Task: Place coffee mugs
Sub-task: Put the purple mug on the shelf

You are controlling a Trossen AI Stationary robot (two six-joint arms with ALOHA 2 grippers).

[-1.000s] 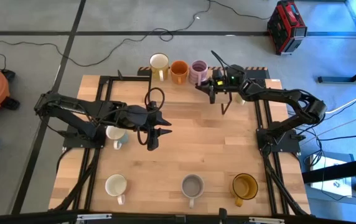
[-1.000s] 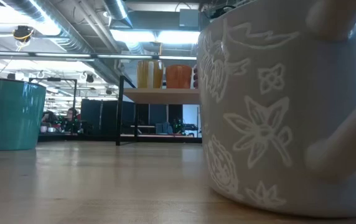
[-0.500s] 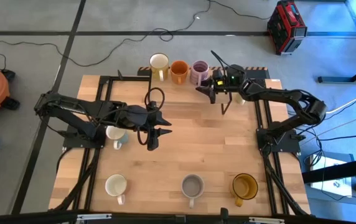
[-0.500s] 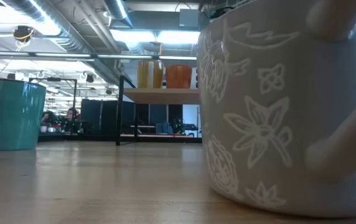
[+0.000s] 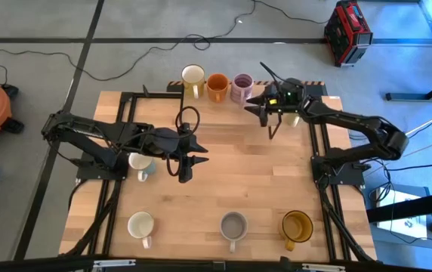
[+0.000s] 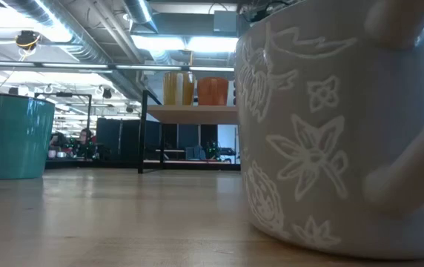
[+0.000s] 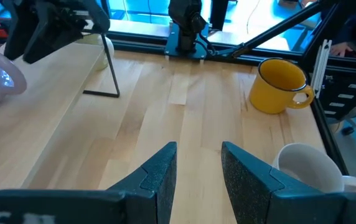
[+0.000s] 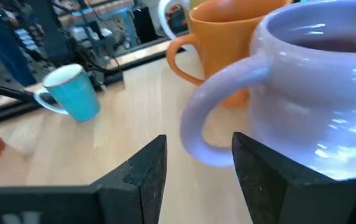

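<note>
Mugs in a row of three at the tabletop's far edge; right hand just released the lilac one.

Row order: cream mug, orange mug, lilac mug. Right hand sits just beside the lilac mug, fingers apart and empty, the mug's handle in the gap between them but ungripped (right wrist view). Left hand hovers near the tabletop's middle, fingers apart, empty, a teal mug close beside its arm. Along the edge opposite the row: white mug, grey mug, amber mug.
</note>
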